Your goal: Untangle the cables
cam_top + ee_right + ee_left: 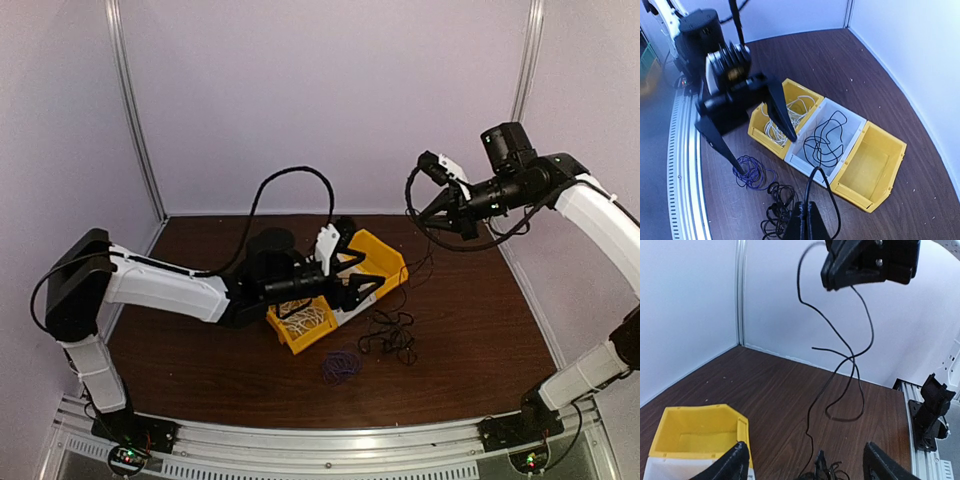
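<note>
Black cable [849, 358] pinched in your right jaws runs down to the tangle [391, 336] beside the bins [388, 258], so with left jaws wide apart, lifting may tighten knots.

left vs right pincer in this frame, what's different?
The left pincer stands open and empty; the right pincer is shut on a thin black cable. The left pincer sits well above the bins; the right pincer is even higher above the table, its cable trailing down toward the black tangle. Both are black and two-fingered.

Table [470, 340] wood-grain (matt); bins [865, 167] glossy plastic.
</note>
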